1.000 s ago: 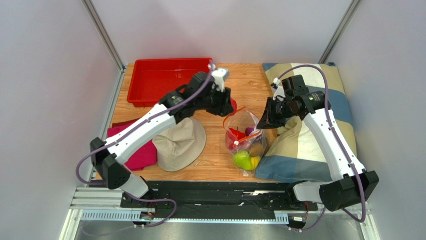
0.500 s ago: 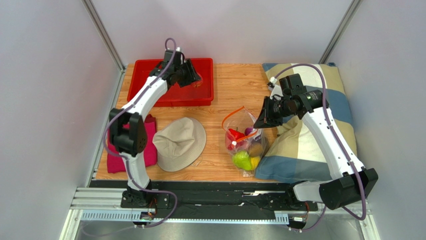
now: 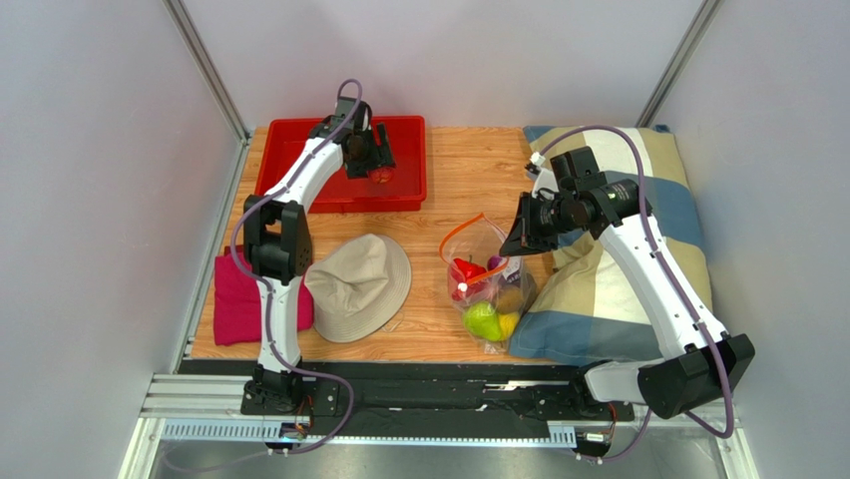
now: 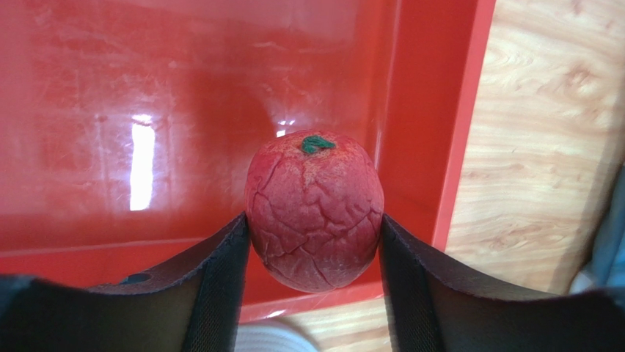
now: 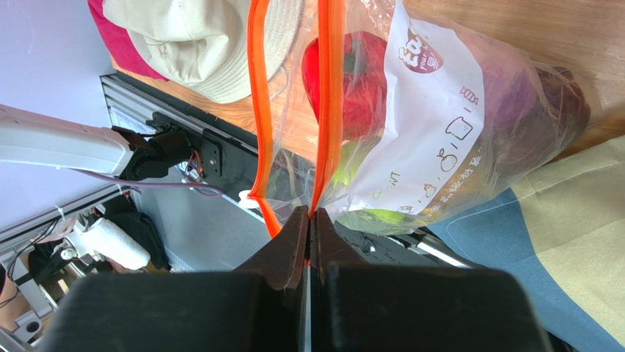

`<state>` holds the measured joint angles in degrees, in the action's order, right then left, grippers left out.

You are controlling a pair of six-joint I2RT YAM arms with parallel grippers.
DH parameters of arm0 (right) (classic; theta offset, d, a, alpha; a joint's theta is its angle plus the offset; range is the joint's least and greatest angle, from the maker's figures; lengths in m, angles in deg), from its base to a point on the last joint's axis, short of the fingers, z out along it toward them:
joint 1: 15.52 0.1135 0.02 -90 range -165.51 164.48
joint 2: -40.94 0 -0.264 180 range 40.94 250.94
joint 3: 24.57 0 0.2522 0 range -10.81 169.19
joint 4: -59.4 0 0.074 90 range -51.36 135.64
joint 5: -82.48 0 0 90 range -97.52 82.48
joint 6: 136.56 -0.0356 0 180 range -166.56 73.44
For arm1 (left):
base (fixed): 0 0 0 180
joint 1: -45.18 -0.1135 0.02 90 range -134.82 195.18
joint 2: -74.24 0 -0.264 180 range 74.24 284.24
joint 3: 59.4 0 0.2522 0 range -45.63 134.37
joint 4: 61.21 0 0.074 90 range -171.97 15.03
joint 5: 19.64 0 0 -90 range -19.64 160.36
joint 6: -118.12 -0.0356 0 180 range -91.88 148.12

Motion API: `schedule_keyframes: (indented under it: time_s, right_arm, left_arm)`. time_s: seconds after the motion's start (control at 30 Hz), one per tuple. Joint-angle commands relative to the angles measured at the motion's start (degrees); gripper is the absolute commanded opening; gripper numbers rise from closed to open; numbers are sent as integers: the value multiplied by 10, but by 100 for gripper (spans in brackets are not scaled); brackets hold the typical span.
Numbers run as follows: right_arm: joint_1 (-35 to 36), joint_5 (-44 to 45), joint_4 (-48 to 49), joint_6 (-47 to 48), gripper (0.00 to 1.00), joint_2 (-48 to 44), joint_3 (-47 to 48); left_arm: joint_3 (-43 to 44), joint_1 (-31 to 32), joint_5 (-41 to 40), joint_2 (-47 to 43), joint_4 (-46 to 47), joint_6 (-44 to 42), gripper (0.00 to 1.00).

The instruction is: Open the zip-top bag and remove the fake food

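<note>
The clear zip-top bag [image 3: 489, 284] stands on the wooden table with its mouth pulled open. My right gripper [image 3: 518, 239] is shut on one side of its orange zipper strip [image 5: 329, 110]. Fake food is still inside: a red piece [image 3: 466, 271], a green one [image 3: 483, 319] and a purple one [image 3: 496, 262]. My left gripper [image 3: 378, 170] hangs over the red tray [image 3: 299, 160]. A cracked red fake fruit [image 4: 314, 213] with a green stem sits between its fingertips, touching both pads, above the tray floor [image 4: 110, 110] near the tray's right wall.
A beige hat [image 3: 359, 284] lies left of the bag, with a folded pink cloth [image 3: 239, 299] beside it. A plaid pillow [image 3: 619, 269] fills the table's right side under the right arm. White walls enclose the table.
My left arm has swung from the bag's mouth back and left to the red tray, carrying the red fruit. The right gripper has kept its hold on the bag.
</note>
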<state>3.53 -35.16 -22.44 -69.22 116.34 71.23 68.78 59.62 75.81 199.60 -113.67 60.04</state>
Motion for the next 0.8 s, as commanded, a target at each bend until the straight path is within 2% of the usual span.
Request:
schedule_keyframes:
  time_s: [0.0,0.17,0.27,0.3,0.33,0.4,0.43,0.47,0.6,0.73,0.77]
  right_arm:
    - [0,-10,17,3,0,-9,15]
    - [1,-10,15,6,0,-3,19]
    - [2,-13,15,8,0,0,22]
    - [2,-13,15,8,0,1,24]
    - [3,-13,15,7,0,0,25]
    - [5,-17,15,9,0,0,25]
    - [8,-20,15,9,0,1,24]
    - [9,-22,21,9,0,-3,23]
    - [14,-35,33,-4,0,-4,22]
    - [20,-63,55,-27,0,7,29]
    - [22,-66,63,-31,0,12,39]
  left_arm:
    - [-1,1,-18,-68,-32,-36,89]
    - [-16,6,-13,-130,-57,-56,89]
    - [-50,28,59,-192,-61,-62,62]
    - [-73,44,111,-215,-21,-67,58]
    - [-126,59,139,-240,5,-70,57]
    - [-177,112,191,-303,70,-68,50]
    - [-217,129,201,-321,85,-64,48]
    - [-234,166,207,-345,99,-57,44]
    - [-284,248,188,-367,132,-69,35]
    - [-298,284,185,-339,152,-64,25]
    - [-299,288,181,-327,152,-62,15]
